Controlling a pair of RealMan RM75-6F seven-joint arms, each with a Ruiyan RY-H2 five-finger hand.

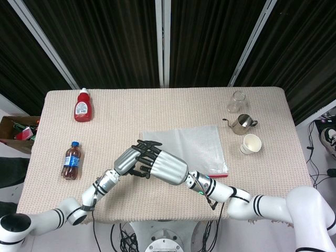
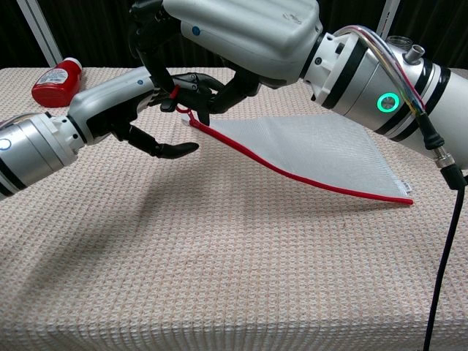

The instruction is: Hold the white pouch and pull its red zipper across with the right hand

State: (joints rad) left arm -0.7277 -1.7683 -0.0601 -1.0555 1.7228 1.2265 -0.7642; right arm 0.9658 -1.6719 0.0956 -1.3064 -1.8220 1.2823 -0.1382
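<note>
The white pouch (image 1: 189,144) lies mid-table with its red zipper (image 2: 307,179) along the near edge. Its left corner (image 2: 196,123) is lifted off the cloth. My right hand (image 2: 241,33) hovers over that corner and pinches the red zipper pull (image 2: 174,92) between thumb and a finger. My left hand (image 2: 128,102) reaches in from the left. Its fingers (image 2: 196,82) are spread right at the lifted corner, with the thumb (image 2: 172,150) apart below; nothing is gripped in it. In the head view the left hand (image 1: 127,159) meets the right hand (image 1: 169,167).
A red sauce bottle (image 1: 82,105) lies at the back left and a cola bottle (image 1: 71,160) lies near the left edge. At the right stand a glass (image 1: 238,101), a metal pitcher (image 1: 242,123) and a paper cup (image 1: 251,143).
</note>
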